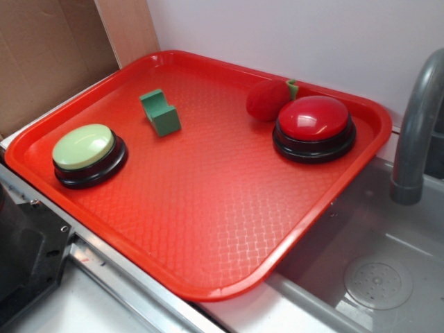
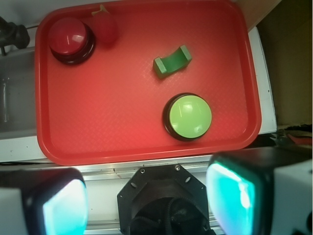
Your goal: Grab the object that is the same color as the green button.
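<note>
The pincer (image 2: 142,200) is hanging spread and empty above the tray (image 2: 122,142), while the block (image 2: 171,61), looking light and stiff, is inviting a grip across its flat sides.

Even, soft light; glare on the red button (image 1: 313,118); the wrist view's near claw pads (image 2: 234,196) blurred.

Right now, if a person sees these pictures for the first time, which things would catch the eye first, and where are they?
First the big red tray, which fills most of the exterior view beside a grey sink. Next the two dome buttons on black bases: the green button near the tray's left edge and the red button toward the far right, with a red plush ball just behind it. Between them, nearer the green one, stands the small green notched block, alone and untouched.
</note>
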